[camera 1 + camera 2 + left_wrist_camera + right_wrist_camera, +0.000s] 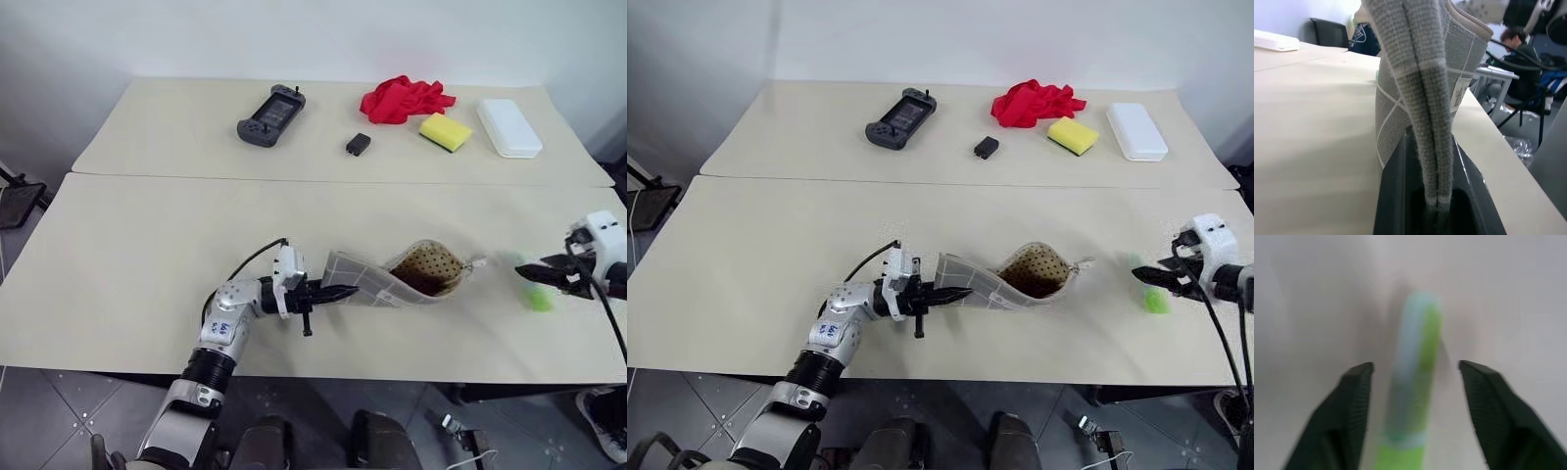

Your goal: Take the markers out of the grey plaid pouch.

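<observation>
The left gripper (338, 292) pinches the woven grey plaid pouch (392, 279), its dotted lining gaping. Right of the pouch, the right gripper (1415, 374) is spread around a smooth green marker (1413, 382).

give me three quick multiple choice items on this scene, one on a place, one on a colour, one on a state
1. Where does the yellow sponge lie?
A. between the red cloth and the white case
B. inside the grey plaid pouch
C. beside the game controller

2. What colour is the marker by the right claw?
A. red
B. bright green
C. blue

3. How is the left claw?
A. open above the table
B. shut on the sponge
C. shut on the pouch's edge

Answers: 1 A, it sits between them on the far table. 2 B, green shows between the open fingers. 3 C, the fabric is pinched between its fingers.
</observation>
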